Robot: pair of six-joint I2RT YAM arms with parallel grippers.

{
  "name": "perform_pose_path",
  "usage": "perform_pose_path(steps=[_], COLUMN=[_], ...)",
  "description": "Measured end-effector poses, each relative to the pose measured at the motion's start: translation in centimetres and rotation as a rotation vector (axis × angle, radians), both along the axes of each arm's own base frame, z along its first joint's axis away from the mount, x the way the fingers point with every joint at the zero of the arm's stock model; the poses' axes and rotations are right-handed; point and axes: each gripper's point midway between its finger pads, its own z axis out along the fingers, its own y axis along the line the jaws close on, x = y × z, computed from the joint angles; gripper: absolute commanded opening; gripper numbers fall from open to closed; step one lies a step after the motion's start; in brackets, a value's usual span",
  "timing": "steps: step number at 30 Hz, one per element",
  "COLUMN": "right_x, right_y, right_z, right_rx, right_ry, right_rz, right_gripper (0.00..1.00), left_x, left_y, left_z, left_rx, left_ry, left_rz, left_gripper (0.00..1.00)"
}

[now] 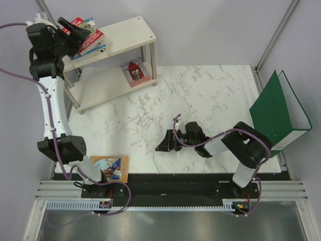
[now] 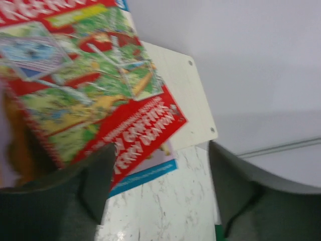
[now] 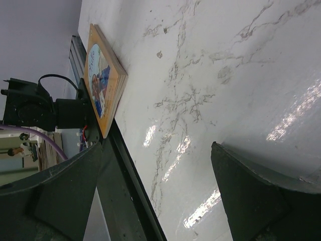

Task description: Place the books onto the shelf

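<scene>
The shelf (image 1: 128,31) stands at the table's far left. On its top board (image 2: 188,95) lies a pile of books with a red one (image 1: 90,39) (image 2: 95,90) on top and a blue-edged one (image 2: 145,176) under it. My left gripper (image 1: 75,31) (image 2: 160,193) hovers over that pile, open, with nothing between the fingers; the red book's corner sits by the left finger (image 2: 75,196). Another book (image 1: 135,72) lies on the lower board. An orange-brown book (image 1: 111,168) (image 3: 103,95) lies at the near left edge. My right gripper (image 1: 164,143) (image 3: 158,191) rests open and empty mid-table.
A large green ring binder (image 1: 278,113) stands at the table's right edge. The white marble table (image 1: 200,100) stretches between the shelf and the binder. A black rail (image 3: 125,191) runs along the near edge, beside the left arm's base (image 1: 95,188).
</scene>
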Motion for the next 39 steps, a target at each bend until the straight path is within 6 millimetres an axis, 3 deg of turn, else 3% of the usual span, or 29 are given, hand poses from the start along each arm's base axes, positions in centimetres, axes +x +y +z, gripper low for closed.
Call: perform_pose_path(steps=[5, 11, 21, 29, 39], right_x=[0.0, 0.0, 0.0, -0.1, -0.1], right_y=[0.0, 0.0, 0.1, 0.0, 0.0], right_z=[0.0, 0.0, 0.0, 0.0, 0.0], right_rx=[0.001, 0.002, 0.004, 0.004, 0.004], right_ry=[0.000, -0.001, -0.001, -0.001, -0.001], right_rz=[0.000, 0.002, 0.004, 0.005, 0.005], right_gripper=[0.98, 0.98, 0.98, 0.98, 0.98], left_x=[-1.2, -2.7, -2.2, -1.6, -0.8], left_y=[6.9, 11.2, 12.3, 13.1, 13.2], left_z=[-0.5, -0.3, -0.4, 1.0, 0.5], left_rx=[-0.128, -0.238, -0.350, -0.386, -0.381], left_ry=[0.015, 0.022, 0.013, -0.050, -0.051], left_rz=[0.103, 0.188, 0.246, 0.287, 0.355], left_gripper=[1.00, 1.00, 0.90, 0.81, 0.82])
